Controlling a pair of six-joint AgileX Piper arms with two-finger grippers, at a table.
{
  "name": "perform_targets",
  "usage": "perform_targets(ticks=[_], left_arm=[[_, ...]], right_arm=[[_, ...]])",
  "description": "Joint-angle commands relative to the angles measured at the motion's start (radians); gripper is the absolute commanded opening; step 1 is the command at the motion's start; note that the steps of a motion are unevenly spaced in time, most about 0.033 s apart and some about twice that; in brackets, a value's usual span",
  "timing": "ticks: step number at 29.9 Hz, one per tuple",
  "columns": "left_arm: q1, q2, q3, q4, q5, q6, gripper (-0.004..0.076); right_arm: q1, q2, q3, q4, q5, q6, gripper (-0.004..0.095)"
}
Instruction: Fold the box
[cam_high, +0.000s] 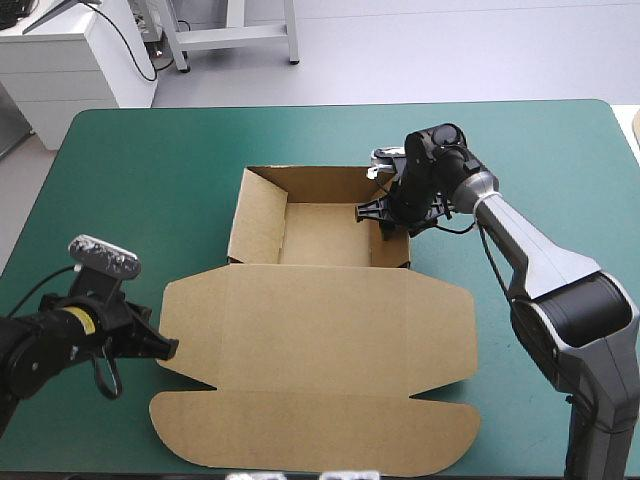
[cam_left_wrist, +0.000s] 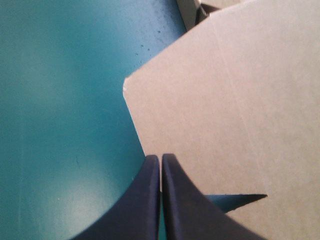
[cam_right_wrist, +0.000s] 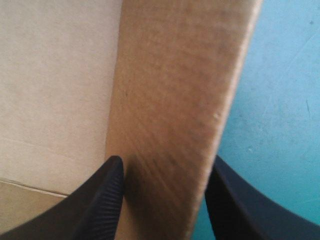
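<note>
Right fingers (cam_right_wrist: 95, 205) spread, straddling box (cam_high: 320, 330) right wall (tray up, lid flat); left fingers (cam_left_wrist: 145, 200) closed at lid's edge.

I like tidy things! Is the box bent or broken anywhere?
Nothing stands out. The brown box shows no tears or crushed spots: its tray walls stand up and its lid lies flat on the table. The right gripper has its jaws open, one on each side of the tray's right wall.
</note>
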Motion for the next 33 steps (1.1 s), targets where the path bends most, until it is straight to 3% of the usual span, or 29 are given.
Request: perform_targets(ticks=[1, 3, 7, 21, 27, 33], left_arm=[[-0.004, -0.094, 0.097, -0.018, -0.113, -0.008, -0.0008], [-0.004, -0.15, 0.167, -0.038, -0.134, -0.008, -0.0008], [-0.004, -0.245, 0.252, -0.111, -0.137, -0.007, -0.0008], [-0.004, -0.44, 0.372, -0.138, -0.134, -0.001, -0.0008], [-0.004, -0.442, 0.414, -0.141, -0.125, -0.001, -0.0008], [-0.004, -0.444, 0.414, -0.141, -0.127, -0.001, -0.0008]], right_arm=[[-0.003, -0.059, -0.009, -0.02, 0.009, -0.008, 0.042], [-0.003, -0.059, -0.009, -0.018, 0.009, -0.011, 0.0319], [-0.003, -0.059, -0.009, -0.024, 0.009, -0.011, -0.0018], [-0.021, -0.065, -0.009, -0.029, 0.009, 0.001, -0.0021], [-0.144, -0.095, -0.009, 0.014, 0.009, -0.017, -0.0021], [-0.323, -0.152, -0.009, -0.095, 0.009, -0.06, -0.0021]])
